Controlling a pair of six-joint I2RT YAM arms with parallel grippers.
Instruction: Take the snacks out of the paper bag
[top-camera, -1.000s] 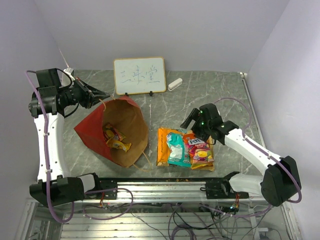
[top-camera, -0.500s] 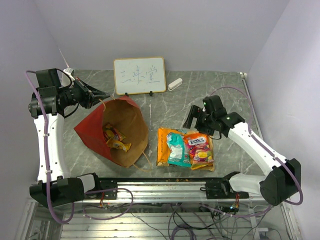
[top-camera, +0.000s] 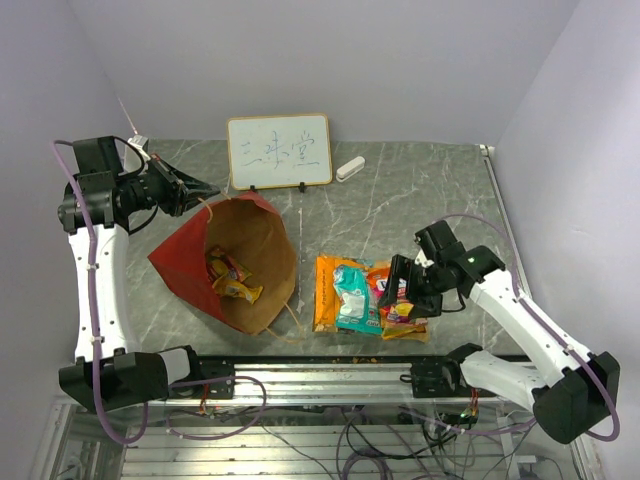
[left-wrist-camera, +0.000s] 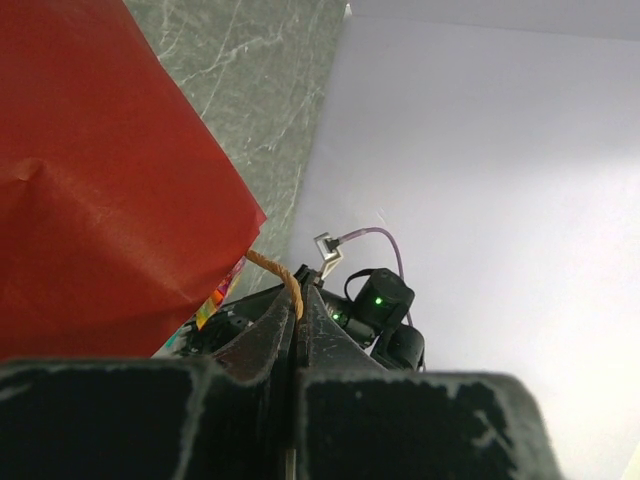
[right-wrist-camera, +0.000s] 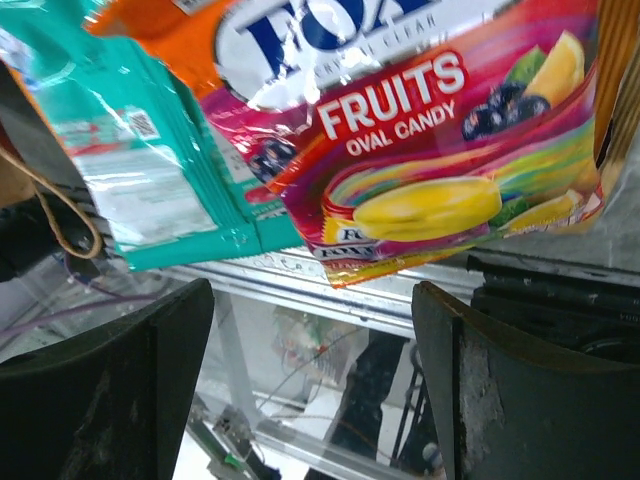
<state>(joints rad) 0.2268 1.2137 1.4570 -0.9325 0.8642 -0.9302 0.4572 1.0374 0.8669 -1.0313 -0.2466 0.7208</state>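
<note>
Your left gripper (left-wrist-camera: 297, 318) pinches the handle (left-wrist-camera: 275, 270) of the paper bag (top-camera: 262, 232) at ten o'clock, your right gripper (top-camera: 403, 288) gapes over unloaded snacks (top-camera: 350, 295) at five; seemingly two packets (top-camera: 232, 277) inside await its reach.

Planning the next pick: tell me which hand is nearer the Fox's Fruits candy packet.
Right. The right hand is open just above the Fox's Fruits candy packet; the left hand is far off, shut on the handle of the paper bag.
</note>
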